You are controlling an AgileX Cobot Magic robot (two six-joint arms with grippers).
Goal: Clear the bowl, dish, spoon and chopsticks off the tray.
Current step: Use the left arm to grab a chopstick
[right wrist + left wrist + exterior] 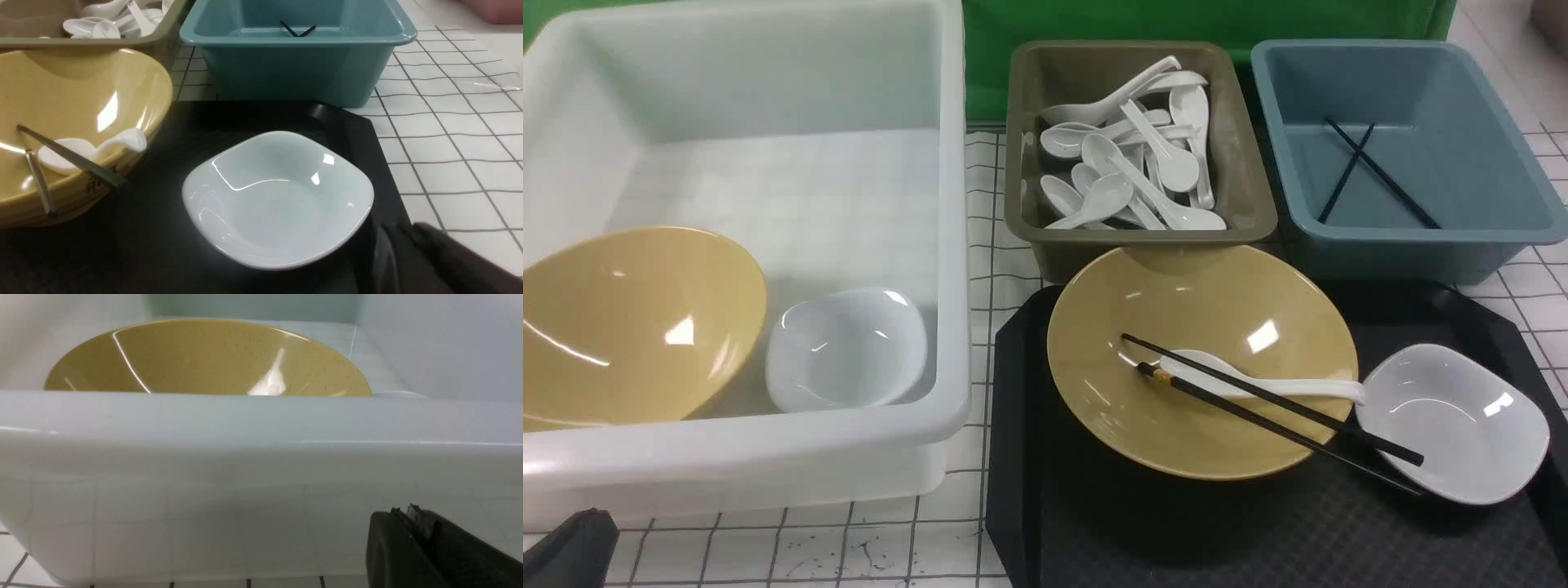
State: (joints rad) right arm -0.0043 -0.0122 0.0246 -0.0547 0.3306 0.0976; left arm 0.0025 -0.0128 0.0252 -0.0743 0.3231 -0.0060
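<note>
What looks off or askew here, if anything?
The other yellow bowl in the white tub sits steeply tilted, not flat. On the tray, the chopsticks lie across the bowl rim, their ends in the air.

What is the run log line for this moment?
tray: nothing cleared | bowl: on tray | spoon: in bowl, handle on rim | chopsticks: across bowl, ends past rim | dish: on tray beside bowl

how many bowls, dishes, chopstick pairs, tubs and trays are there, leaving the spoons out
yellow bowls: 2
white dishes: 2
chopstick pairs: 2
tubs: 3
black tray: 1
total: 10
</note>
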